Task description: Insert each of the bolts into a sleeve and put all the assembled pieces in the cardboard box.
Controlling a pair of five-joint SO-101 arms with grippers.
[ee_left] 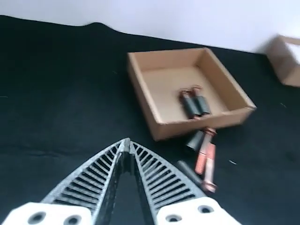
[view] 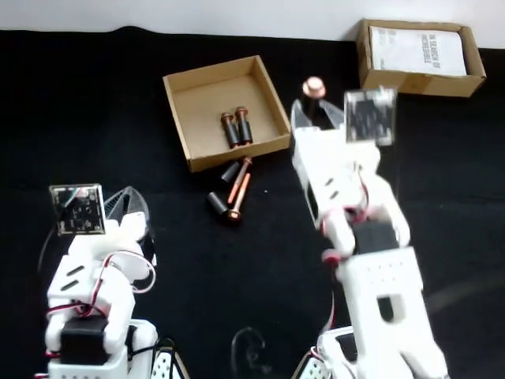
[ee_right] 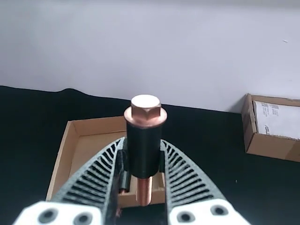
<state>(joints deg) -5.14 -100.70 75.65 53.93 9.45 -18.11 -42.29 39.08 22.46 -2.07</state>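
The open cardboard box (view: 207,103) lies at the table's centre with two assembled pieces (view: 236,129) side by side in it. Just in front of it lie two copper bolts (view: 239,189) and two black sleeves (view: 216,202). My right gripper (view: 316,110) hovers beside the box's right wall, shut on a black sleeve (ee_right: 143,147) held upright with a bolt through it, the bolt's head (ee_right: 145,108) on top. My left gripper (ee_left: 125,146) is shut and holds nothing, raised at the near left, well short of the box (ee_left: 197,124) and the loose bolts (ee_left: 206,161).
A second cardboard box (view: 458,83) holding a printed sheet stands at the far right corner. A black cloth covers the table, and a white wall rises behind it. Both arm bases stand at the near edge.
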